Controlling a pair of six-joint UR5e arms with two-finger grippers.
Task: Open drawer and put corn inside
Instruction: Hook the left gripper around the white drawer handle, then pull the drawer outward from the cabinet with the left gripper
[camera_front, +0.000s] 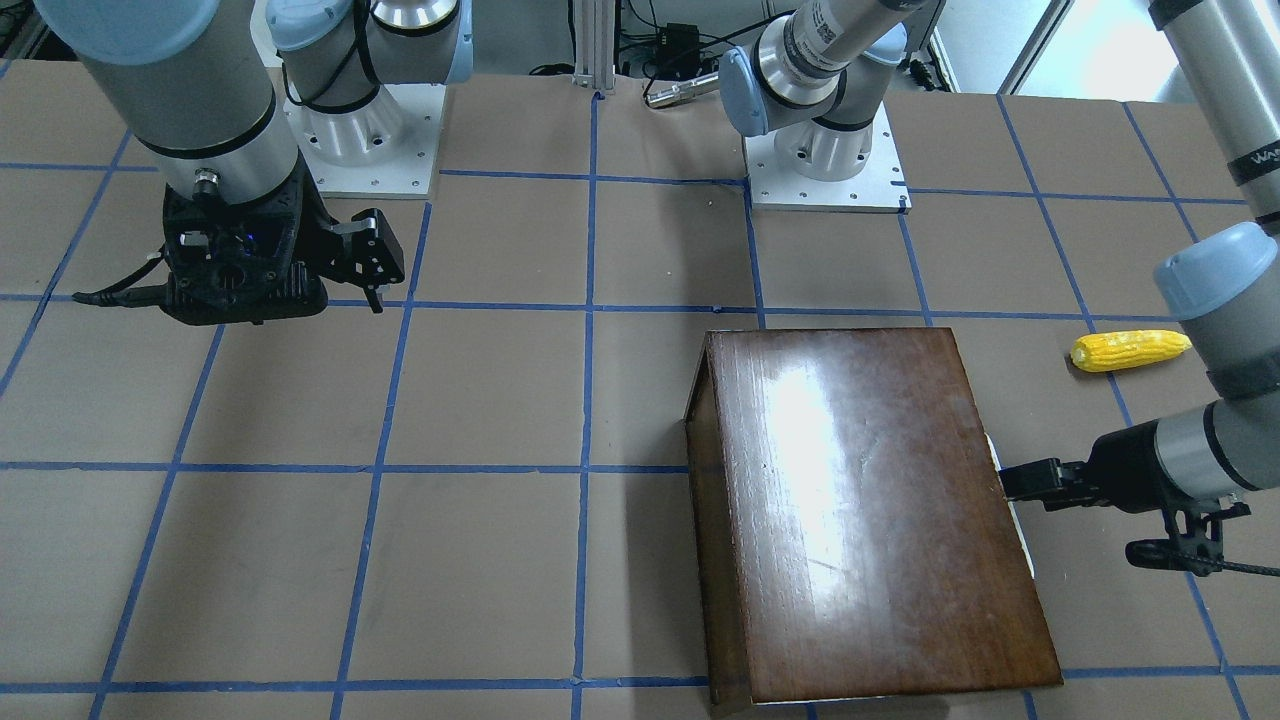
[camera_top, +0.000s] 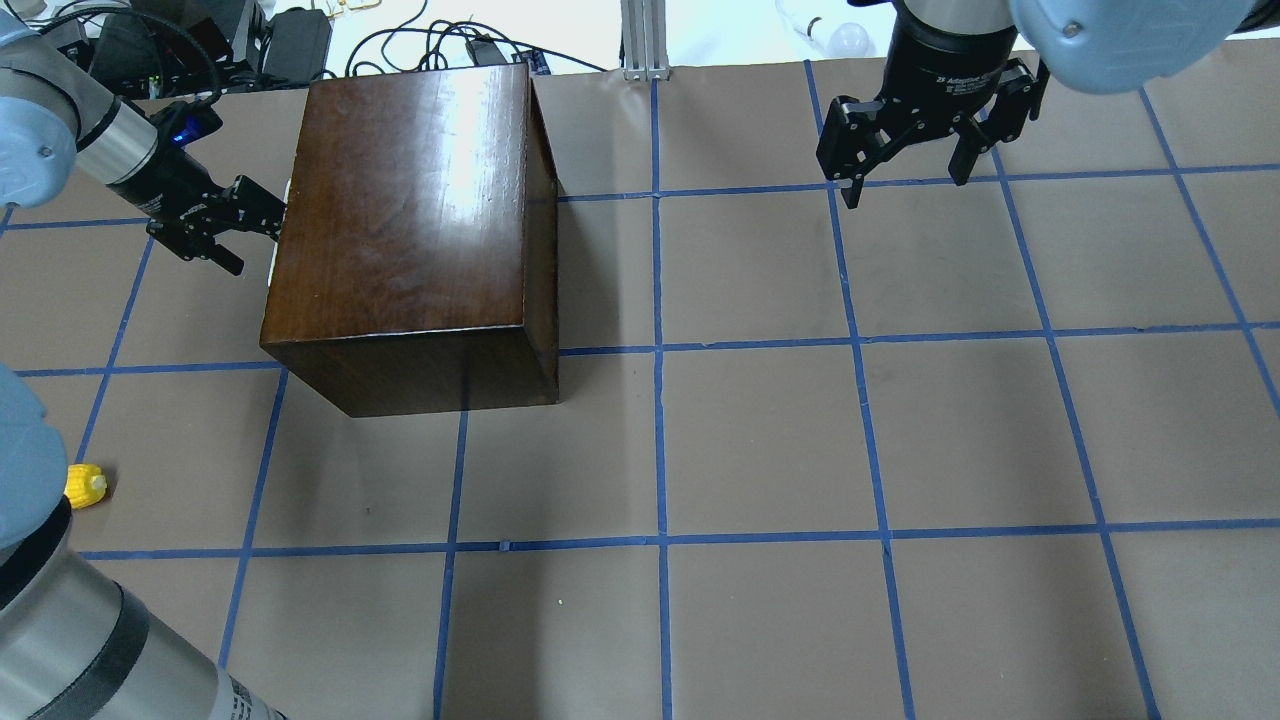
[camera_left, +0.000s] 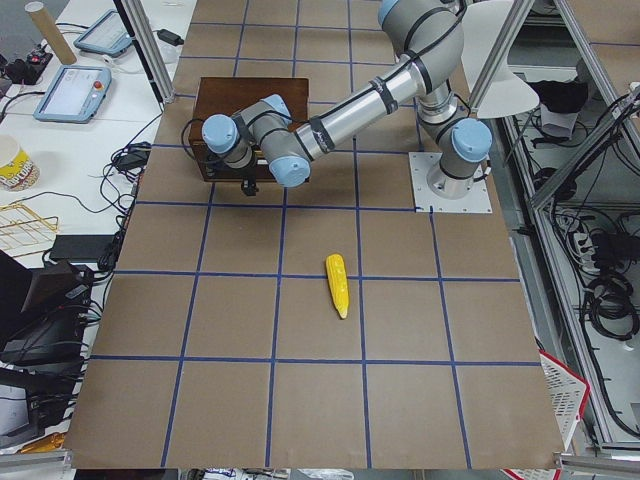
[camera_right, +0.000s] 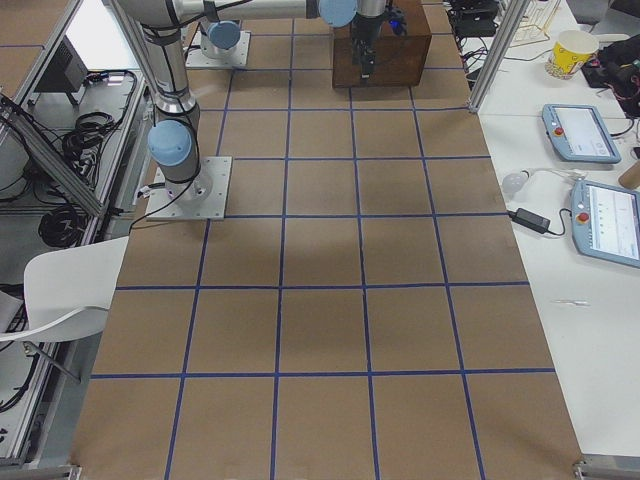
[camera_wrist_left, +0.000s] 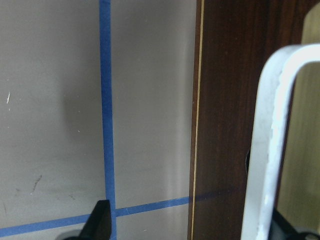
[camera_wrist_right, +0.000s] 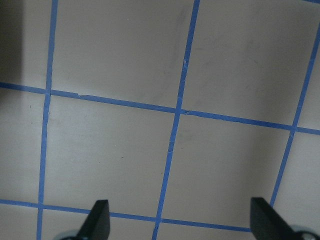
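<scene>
The step in hand is opening the drawer, judging by how things lie; the corn has not been picked up. Leftmost in the overhead view, the corn (camera_top: 85, 487) lies on the table (camera_top: 760, 440) on the cabinet's drawer side, well apart from it and nearer the robot's base, half hidden by the left arm. Further from the base, the left arm is bent so that its wrist points steeply down and the left gripper (camera_top: 245, 235) points mostly down beside the cabinet's left face. Its claw stands wide, and the wrist view shows the white handle (camera_wrist_left: 272, 140) of the drawer (camera_wrist_left: 220, 125) close by one finger, not yet clamped. The drawer looks flush with the cabinet (camera_top: 410, 220). The next move probably calls for closing on the handle and pulling straight away from the cabinet. Well to the cabinet's right, the right gripper (camera_top: 910, 190) hangs pointing down over bare table, claw wide and empty.
</scene>
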